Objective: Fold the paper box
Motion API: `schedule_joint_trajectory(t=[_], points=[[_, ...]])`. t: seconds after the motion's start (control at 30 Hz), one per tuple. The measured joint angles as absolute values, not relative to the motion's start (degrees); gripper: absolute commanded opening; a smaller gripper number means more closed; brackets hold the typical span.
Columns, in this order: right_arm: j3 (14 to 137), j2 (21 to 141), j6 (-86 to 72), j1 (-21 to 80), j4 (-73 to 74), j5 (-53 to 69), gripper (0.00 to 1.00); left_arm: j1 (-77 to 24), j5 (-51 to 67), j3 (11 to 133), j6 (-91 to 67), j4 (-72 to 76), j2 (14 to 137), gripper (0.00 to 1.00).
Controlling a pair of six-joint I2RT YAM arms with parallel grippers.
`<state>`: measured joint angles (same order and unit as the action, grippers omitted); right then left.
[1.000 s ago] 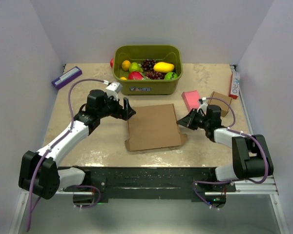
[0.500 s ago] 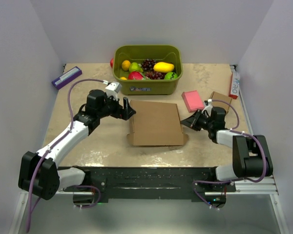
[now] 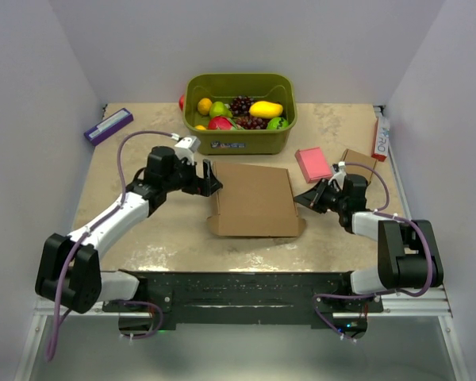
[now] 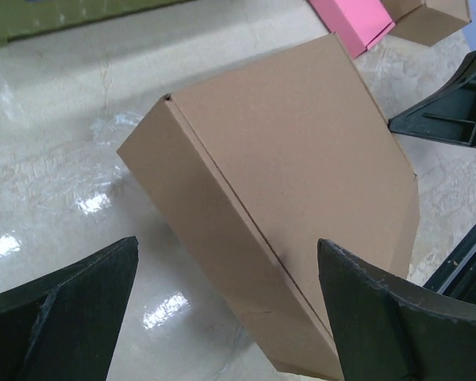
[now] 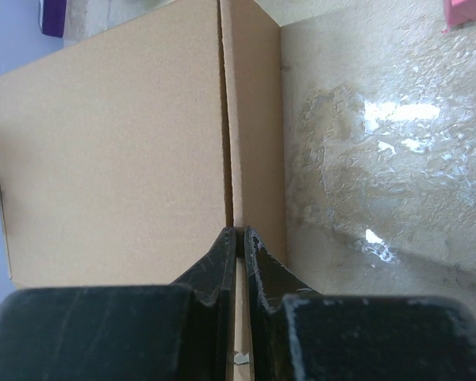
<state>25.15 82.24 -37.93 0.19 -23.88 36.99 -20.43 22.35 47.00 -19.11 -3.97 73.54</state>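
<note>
Leftmost, a flat purple rectangular box [image 3: 108, 125] lies at the far edge of the beige marbled table [image 3: 166, 238]. The left gripper [image 3: 209, 178] hovers at the far-left corner of the large brown corrugated-cardboard paper box [image 3: 254, 200], its jaws spread wide with the corner in front of them. An olive-green plastic bin [image 3: 239, 144] of fruit stands behind the box, which sits closed-looking mid-table. At its right side the right gripper [image 3: 300, 200] has its jaws pinched almost together on a thin cardboard edge. A pink flat rectangular block [image 3: 310, 163] and a small brown cardboard box [image 3: 358, 165] lie beyond.
</note>
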Motion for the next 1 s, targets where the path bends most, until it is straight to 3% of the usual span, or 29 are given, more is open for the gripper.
schedule_joint_trajectory(t=[0.67,0.83,1.0], points=[[25.1,82.2,-37.9,0.2,-23.9,37.0,0.0,-20.4,32.8,42.3,-29.5,4.1,82.0,1.0],[25.1,82.1,-37.5,0.2,-23.8,37.0,0.0,-20.4,34.8,41.2,-31.6,7.1,82.7,0.94],[25.2,82.0,-37.4,0.2,-23.6,36.9,0.0,-20.1,35.8,40.1,-33.6,10.7,82.7,0.8]])
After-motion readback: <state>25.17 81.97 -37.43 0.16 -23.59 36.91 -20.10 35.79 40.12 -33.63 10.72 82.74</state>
